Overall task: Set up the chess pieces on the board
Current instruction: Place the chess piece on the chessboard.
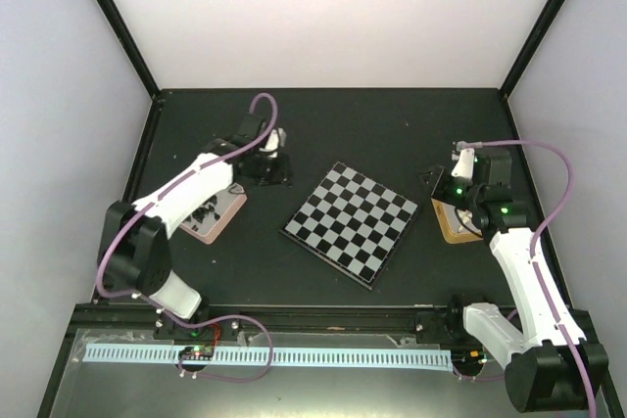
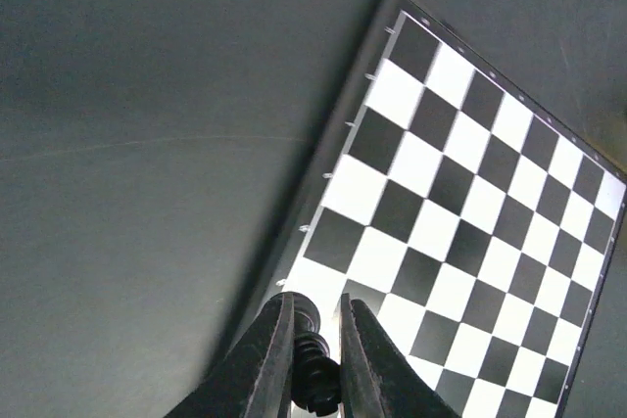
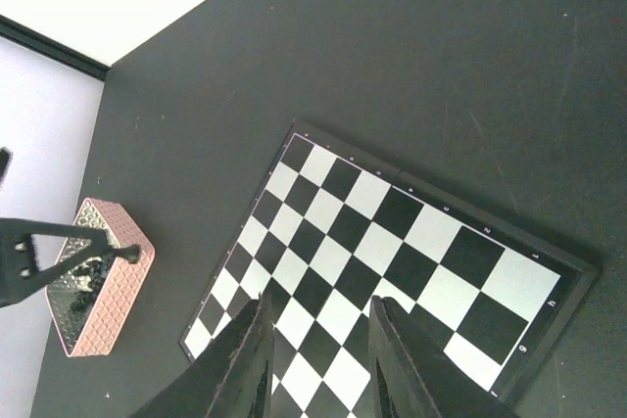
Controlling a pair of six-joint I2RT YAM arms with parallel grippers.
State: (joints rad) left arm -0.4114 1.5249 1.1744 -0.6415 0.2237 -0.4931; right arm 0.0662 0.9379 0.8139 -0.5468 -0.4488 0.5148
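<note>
The board (image 1: 353, 222) lies empty in the middle of the table, turned like a diamond; no chess pieces stand on it. My left gripper (image 1: 270, 169) hovers off the board's far left side. In the left wrist view it (image 2: 315, 315) is shut on a black chess piece (image 2: 313, 364), with the board's (image 2: 470, 212) edge just beyond the fingertips. My right gripper (image 1: 438, 181) is off the board's right corner, above a tin; in the right wrist view it (image 3: 318, 318) is open and empty above the board (image 3: 372, 252).
A pink tin (image 1: 217, 214) holding black pieces sits left of the board, also in the right wrist view (image 3: 103, 281). A tan tin (image 1: 457, 222) sits right of the board under the right arm. Black frame posts and pale walls bound the table.
</note>
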